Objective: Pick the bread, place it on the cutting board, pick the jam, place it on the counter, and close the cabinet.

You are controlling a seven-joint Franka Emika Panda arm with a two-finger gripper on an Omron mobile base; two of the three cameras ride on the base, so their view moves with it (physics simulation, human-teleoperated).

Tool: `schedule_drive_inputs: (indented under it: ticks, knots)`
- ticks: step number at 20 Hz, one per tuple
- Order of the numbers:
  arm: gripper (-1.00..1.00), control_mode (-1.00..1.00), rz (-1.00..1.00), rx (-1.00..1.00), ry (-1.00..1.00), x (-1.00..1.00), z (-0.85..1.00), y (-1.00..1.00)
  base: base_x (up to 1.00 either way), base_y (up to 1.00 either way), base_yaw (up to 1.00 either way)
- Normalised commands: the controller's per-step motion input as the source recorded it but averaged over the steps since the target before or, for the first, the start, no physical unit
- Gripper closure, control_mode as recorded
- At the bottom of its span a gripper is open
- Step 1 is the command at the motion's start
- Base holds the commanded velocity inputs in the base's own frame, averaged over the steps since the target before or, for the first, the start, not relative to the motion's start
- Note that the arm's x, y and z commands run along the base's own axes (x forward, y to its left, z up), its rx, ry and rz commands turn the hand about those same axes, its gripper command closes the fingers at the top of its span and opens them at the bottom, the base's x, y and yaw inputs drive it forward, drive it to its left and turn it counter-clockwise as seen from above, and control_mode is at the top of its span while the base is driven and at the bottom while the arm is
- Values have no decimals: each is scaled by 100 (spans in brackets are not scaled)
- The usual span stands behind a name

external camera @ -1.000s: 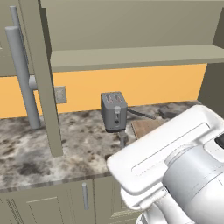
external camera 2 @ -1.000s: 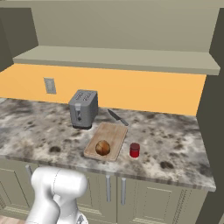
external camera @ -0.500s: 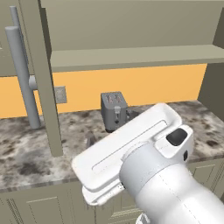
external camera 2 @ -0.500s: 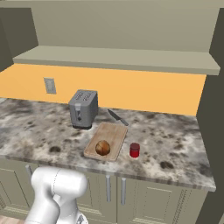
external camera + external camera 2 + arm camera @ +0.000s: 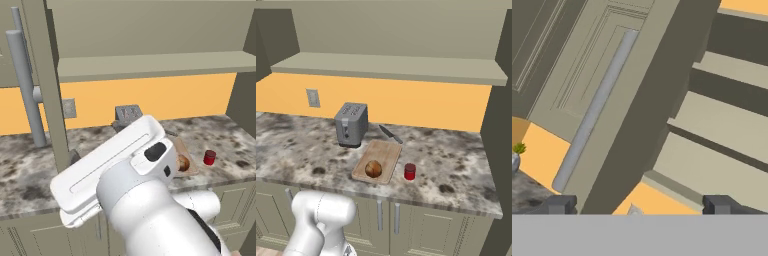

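Pincer (image 5: 637,204) spread wide and holding nothing, my two dark fingertips (image 5: 561,204) stand far apart at the bottom of the hand view, aimed at the tall olive-grey panelled cabinet door (image 5: 587,75) and its long grey cylindrical bar handle (image 5: 594,110); the small glossy brown rounded bread (image 5: 373,168) already sits on the flat light-brown wooden cutting board (image 5: 387,152), and the small red cylindrical jam jar (image 5: 410,171) stands upright on the mottled marble tabletop (image 5: 456,165) just beside the board, so I judge that only the closing of the cabinet is left; the door stands swung out, its edge and handle (image 5: 22,90) showing at the left of the left base view, with the bare shelves (image 5: 722,150) beside it; to do this well I would keep my fingers apart and push with their flat side against the door's outer panel near the handle, far from the hinge, following the door's arc until it meets the frame; I should stay high, well above the grey metal toaster (image 5: 351,124) and the dark-handled knife (image 5: 391,134) behind the board, so my elbow sweeps nothing.
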Motion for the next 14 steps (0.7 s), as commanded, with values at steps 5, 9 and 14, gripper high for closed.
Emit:
schedule_drive_inputs:
  ticks: [5, 9, 14]
  knots:
    - [-100, -100, 0, 0, -3, 0, 0, 38, 0, 0, 0]
    - [-100, -100, 0, 0, -5, 0, 0, 35, 0, 0, 0]
    - [-100, -100, 0, 0, -4, 4, 0, 34, 0, 0, 0]
